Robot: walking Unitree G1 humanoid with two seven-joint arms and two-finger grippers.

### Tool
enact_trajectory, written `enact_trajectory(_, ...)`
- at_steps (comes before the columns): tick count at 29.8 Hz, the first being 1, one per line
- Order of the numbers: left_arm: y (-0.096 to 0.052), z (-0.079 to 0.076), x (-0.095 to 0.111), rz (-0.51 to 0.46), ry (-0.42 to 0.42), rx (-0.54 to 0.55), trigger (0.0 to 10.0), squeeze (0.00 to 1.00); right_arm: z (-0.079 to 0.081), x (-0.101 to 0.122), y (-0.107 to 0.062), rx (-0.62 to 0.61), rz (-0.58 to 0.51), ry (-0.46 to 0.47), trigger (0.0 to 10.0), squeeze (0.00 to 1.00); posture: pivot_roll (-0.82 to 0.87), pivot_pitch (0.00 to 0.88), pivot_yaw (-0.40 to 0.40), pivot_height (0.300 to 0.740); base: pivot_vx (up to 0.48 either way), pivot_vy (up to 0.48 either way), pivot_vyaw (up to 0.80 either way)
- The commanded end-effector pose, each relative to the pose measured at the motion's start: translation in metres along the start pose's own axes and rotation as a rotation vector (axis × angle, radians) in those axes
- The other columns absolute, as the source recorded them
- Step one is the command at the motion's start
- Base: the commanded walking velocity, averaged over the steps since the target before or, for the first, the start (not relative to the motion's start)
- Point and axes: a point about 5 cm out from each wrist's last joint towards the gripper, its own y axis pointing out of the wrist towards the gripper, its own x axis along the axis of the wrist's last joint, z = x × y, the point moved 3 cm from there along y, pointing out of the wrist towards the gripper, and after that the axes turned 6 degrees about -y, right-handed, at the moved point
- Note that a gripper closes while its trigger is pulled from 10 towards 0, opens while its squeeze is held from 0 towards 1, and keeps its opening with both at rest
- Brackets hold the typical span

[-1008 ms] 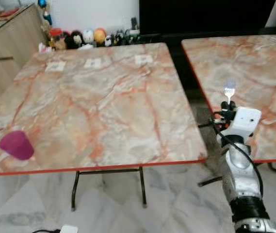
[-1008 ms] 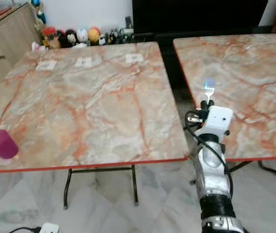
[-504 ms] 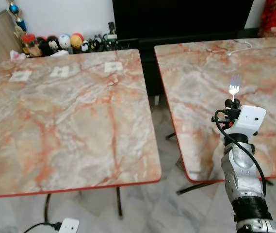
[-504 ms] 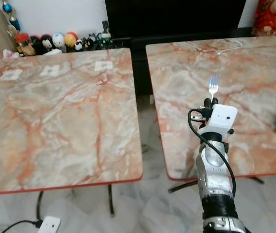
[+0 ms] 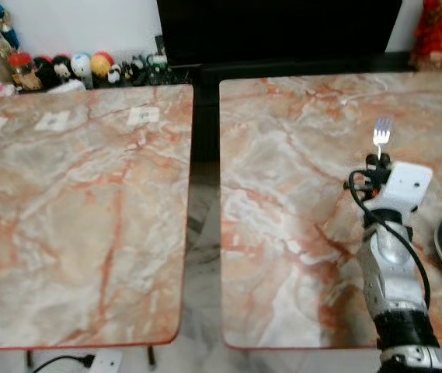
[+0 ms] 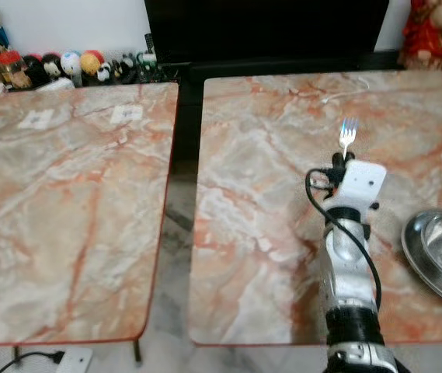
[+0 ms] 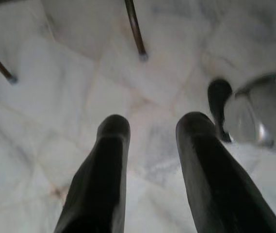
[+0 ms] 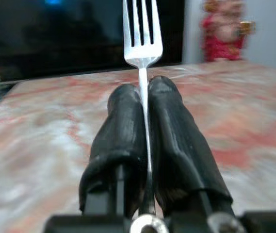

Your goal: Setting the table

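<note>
We hold the fork (image 8: 142,34) level, tines forward, its handle pinched between the pressed-together fingers of our right pincer (image 8: 145,97), raised over the right marble tabletop (image 6: 267,155). A metal bowl (image 6: 438,249) sits at that tabletop's right edge — the fork is not yet laid down, so the setting looks barely begun. Our left pincer (image 7: 150,141) hangs spread and empty above the floor.
</note>
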Motion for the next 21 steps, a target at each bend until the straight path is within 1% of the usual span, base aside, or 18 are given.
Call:
enact_trajectory(1, -0.001, 0.003, -0.004, 0.014, -0.017, 0.003, 10.0, 0.00, -0.006, 0.002, 0.000, -0.015, -0.004, -0.008, 10.0, 0.00, -0.07, 0.087, 0.050, 0.740, 0.000, 0.000, 0.00)
enact_trajectory(5, -0.001, 0.001, -0.003, 0.009, -0.019, 0.002, 10.0, 0.00, -0.006, 0.002, 0.000, -0.015, -0.004, -0.008, 10.0, 0.00, -0.07, 0.090, 0.047, 0.740, 0.000, 0.000, 0.00)
enact_trajectory(12, 0.004, -0.028, 0.006, -0.005, 0.000, -0.027, 10.0, 0.00, -0.007, 0.003, 0.001, -0.014, -0.003, -0.008, 10.0, 0.00, -0.07, 0.091, 0.043, 0.740, 0.000, 0.000, 0.00)
enact_trajectory(16, 0.006, -0.035, 0.012, -0.019, 0.006, -0.035, 10.0, 0.00, -0.008, 0.004, 0.002, -0.016, -0.007, -0.007, 10.0, 0.00, -0.08, 0.091, 0.041, 0.740, 0.000, -0.398, 0.00)
enact_trajectory(21, 0.006, -0.032, 0.012, -0.021, 0.006, -0.031, 10.0, 0.00, -0.010, 0.006, 0.003, -0.024, -0.014, -0.009, 10.0, 0.00, -0.08, 0.091, 0.040, 0.740, 0.000, -0.475, 0.00)
